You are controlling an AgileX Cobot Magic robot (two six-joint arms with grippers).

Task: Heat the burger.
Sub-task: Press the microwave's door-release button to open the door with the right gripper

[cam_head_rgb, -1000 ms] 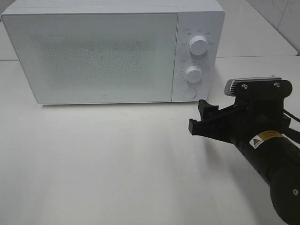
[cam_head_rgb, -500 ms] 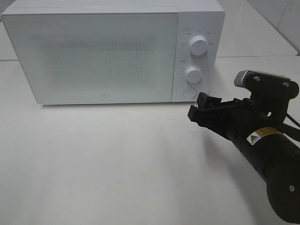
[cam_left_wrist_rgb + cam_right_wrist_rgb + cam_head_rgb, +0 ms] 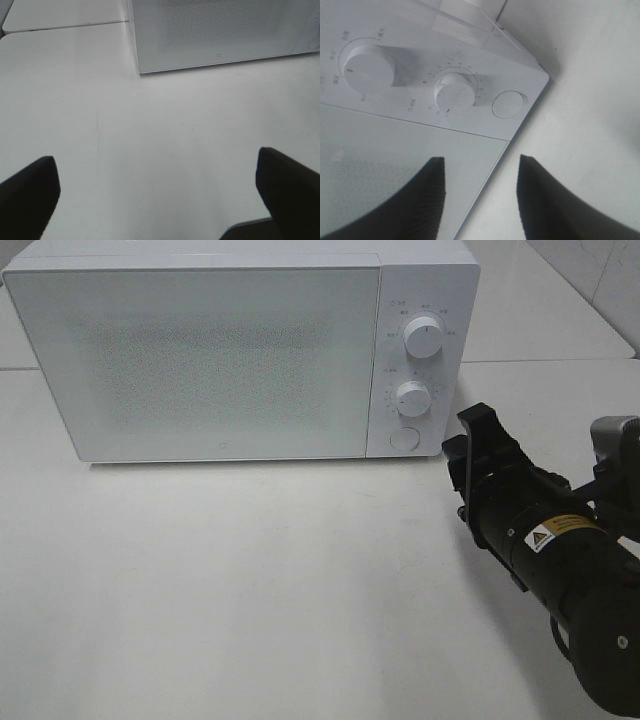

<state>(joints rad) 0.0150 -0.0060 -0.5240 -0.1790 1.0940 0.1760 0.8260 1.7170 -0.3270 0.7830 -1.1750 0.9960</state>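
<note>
Right gripper (image 3: 468,435): its two black fingers (image 3: 427,200) stood a moderate gap apart, with nothing gripped between them.
Right gripper, place: it hung over the white counter (image 3: 250,590), just beside the lower right front corner of the microwave (image 3: 200,252). The fingers were aimed toward the control panel (image 3: 445,390) and touched nothing.
Between the right fingers: in the right wrist view the gap lined up with the seam where the door (image 3: 200,360) met the control panel, near the panel's lower edge.
Left gripper (image 3: 155,155): its fingers (image 3: 30,190) were spread wide and empty, with only bare counter between them.
Left gripper, place: it was outside the exterior high view. In the left wrist view the microwave's lower left front corner lay well apart from the fingertips, across open counter.
Control panel: the upper knob (image 3: 424,340) sat at the top, the lower knob (image 3: 412,397) under it, and the round button (image 3: 403,438) lowest. The round button was the control nearest the right gripper.
Microwave: it was white and stood at the back of the counter with its door shut. The door was speckled and cloudy, so the inside could not be made out.
Burger: it showed in no view and neither pair of fingers held or touched it. Where it lay relative to the fingers could not be told.
</note>
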